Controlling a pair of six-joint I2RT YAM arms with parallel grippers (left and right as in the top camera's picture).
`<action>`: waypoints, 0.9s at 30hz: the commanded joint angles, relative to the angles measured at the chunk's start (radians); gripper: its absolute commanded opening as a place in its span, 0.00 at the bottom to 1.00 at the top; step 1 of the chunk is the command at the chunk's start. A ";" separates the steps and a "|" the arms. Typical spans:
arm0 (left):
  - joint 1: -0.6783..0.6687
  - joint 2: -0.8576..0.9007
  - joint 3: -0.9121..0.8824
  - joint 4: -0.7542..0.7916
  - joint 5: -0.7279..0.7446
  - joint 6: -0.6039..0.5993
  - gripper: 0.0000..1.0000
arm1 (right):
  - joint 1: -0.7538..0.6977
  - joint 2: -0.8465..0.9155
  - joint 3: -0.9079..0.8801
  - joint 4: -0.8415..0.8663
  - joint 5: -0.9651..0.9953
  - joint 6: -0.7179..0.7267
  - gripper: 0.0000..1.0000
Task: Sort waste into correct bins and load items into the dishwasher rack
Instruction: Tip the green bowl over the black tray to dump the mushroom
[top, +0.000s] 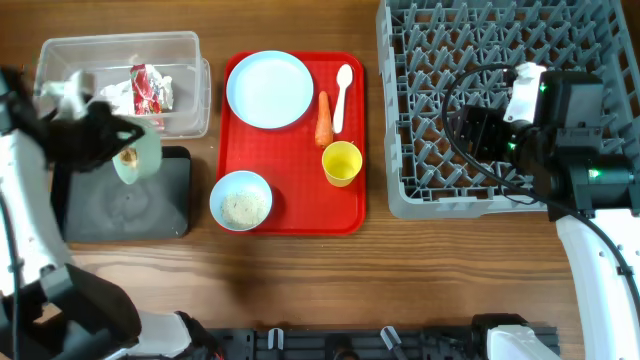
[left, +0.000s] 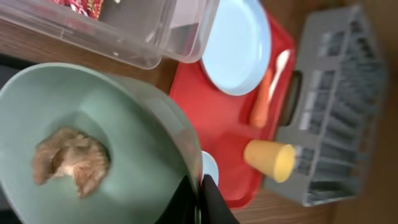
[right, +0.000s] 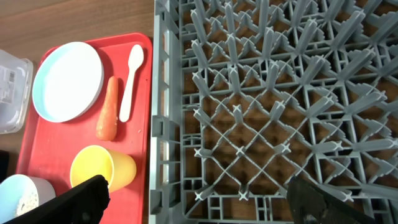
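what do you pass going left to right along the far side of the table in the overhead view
clear tub → plate → carrot → spoon → dishwasher rack

The left arm's black pincer (left: 199, 191) clamps its fingers onto the rim of a pale blue-green round bowl (left: 93, 106). The right arm's pincer (right: 202, 200) holds nothing, fingers (right: 87, 196) spread wide (one at each lower corner of its wrist view).

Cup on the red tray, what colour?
Yellow. The cup shows best in the right wrist view.
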 joint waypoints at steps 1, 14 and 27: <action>0.154 0.024 -0.126 0.093 0.365 0.153 0.04 | -0.003 0.006 0.018 0.004 -0.016 0.013 0.94; 0.461 0.079 -0.455 0.304 0.847 0.113 0.04 | -0.003 0.006 0.018 0.006 -0.016 0.012 0.94; 0.232 -0.105 -0.293 0.321 0.725 0.089 0.04 | -0.003 0.006 0.018 0.001 -0.016 0.011 0.94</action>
